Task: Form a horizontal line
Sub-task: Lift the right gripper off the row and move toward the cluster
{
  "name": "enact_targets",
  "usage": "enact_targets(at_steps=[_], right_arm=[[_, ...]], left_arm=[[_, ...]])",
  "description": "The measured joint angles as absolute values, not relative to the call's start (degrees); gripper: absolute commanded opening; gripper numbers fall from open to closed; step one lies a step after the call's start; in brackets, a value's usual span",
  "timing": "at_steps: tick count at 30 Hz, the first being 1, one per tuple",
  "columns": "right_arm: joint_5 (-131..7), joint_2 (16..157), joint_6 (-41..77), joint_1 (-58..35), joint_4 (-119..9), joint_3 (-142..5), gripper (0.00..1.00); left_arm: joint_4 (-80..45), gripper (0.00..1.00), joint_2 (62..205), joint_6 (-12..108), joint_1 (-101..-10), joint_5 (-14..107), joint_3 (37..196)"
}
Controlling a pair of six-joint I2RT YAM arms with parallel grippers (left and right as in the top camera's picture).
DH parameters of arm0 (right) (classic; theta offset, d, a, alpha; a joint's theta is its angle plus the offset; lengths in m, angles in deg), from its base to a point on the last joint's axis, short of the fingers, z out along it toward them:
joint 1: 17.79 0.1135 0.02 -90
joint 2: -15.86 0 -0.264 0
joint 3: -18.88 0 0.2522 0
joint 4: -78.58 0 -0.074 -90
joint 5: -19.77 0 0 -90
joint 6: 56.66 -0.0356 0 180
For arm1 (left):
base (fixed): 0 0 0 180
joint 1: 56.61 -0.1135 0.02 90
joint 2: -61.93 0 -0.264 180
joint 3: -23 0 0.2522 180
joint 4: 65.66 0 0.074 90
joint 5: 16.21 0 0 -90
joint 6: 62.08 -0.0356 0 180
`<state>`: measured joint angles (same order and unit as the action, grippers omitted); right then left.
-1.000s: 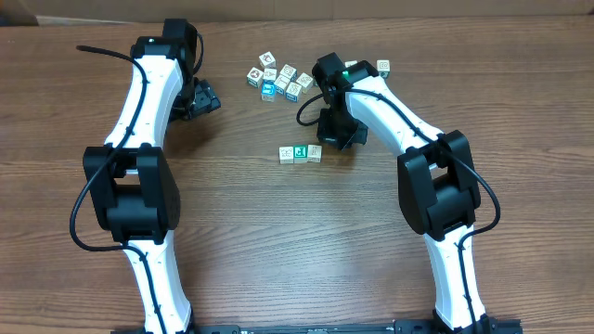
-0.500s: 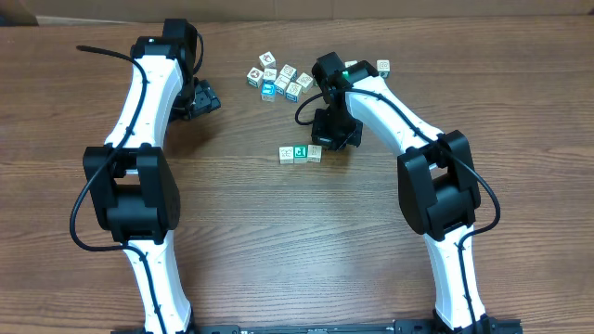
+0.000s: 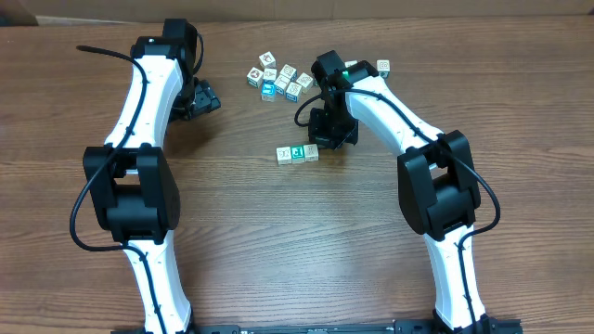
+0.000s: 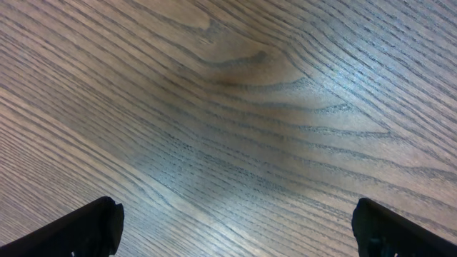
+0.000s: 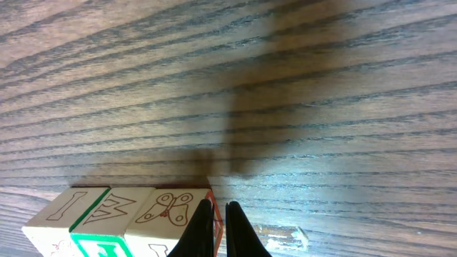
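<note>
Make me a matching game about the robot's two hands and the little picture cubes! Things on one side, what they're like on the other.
Things:
1. left hand
2. right hand
3. row of cubes
4. cluster of cubes

What they're like:
A. shut, at the end of the row
B. jumbled together, farther back
C. open wide, holding nothing
D. side by side in a straight line

Pairs: 1-C, 2-A, 3-D, 4-B

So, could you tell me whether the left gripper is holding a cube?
No, the left gripper stands wide open, with only the table showing in the gap.
</note>
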<state>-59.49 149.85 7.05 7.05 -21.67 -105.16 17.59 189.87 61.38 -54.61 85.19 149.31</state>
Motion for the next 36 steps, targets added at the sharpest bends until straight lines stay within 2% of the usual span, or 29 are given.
enact_targets(at_steps=[19, 26, 30, 32, 36], right_arm=[[-66.48, 149.85, 5.02, 7.05, -21.23, -105.16, 0.07], [-69.78, 149.85, 4.8, 7.05, -19.72, -106.08, 0.18], [-70.5, 149.85, 4.78, 7.05, -15.87, -112.7, 0.24], [-70.57, 149.85, 4.87, 7.09, -14.32, -117.62, 0.22], [-69.43, 149.85, 4.82, 7.86, -13.14, -123.92, 0.06]], left_arm=[[17.59, 1.0, 189.87, 61.38, -54.61, 85.19, 149.31], [17.59, 1.0, 189.87, 61.38, -54.61, 85.19, 149.31], [17.59, 1.0, 189.87, 61.38, -54.61, 85.17, 149.31], [17.59, 1.0, 189.87, 61.38, -54.61, 85.19, 149.31], [17.59, 1.0, 189.87, 61.38, -54.61, 85.19, 149.31]])
